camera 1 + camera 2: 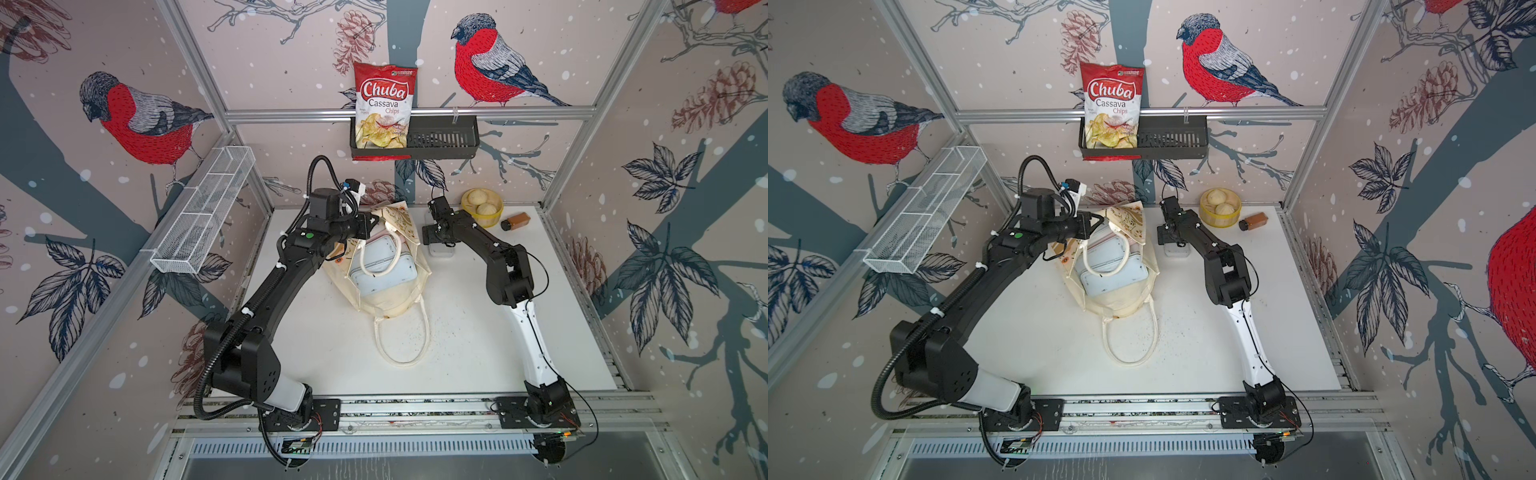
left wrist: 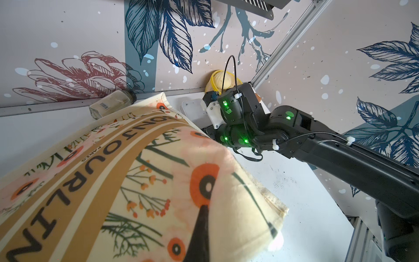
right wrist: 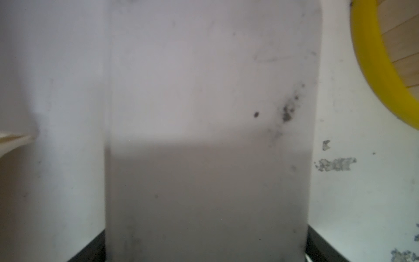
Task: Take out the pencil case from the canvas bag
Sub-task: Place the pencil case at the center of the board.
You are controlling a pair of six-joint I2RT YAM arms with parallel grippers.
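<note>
In both top views the canvas bag [image 1: 388, 305] [image 1: 1121, 305] lies mid-table, its floral edge pinched in the closed left gripper [image 1: 379, 225] [image 1: 1098, 223], mouth gaping on pale blue cases [image 1: 384, 270] [image 1: 1113, 270], while the right gripper [image 1: 439, 243] [image 1: 1174, 244] sits over a white case [image 1: 441, 252] [image 1: 1177, 252] on the table just beside the bag; which is the pencil case I cannot tell. The left wrist view shows a dark finger [image 2: 200, 229] against the bag's lettered cloth. In the right wrist view the white case [image 3: 208, 102] fills the gap between the wide-set black fingers [image 3: 90, 249], gripped or merely flanked I cannot tell
</note>
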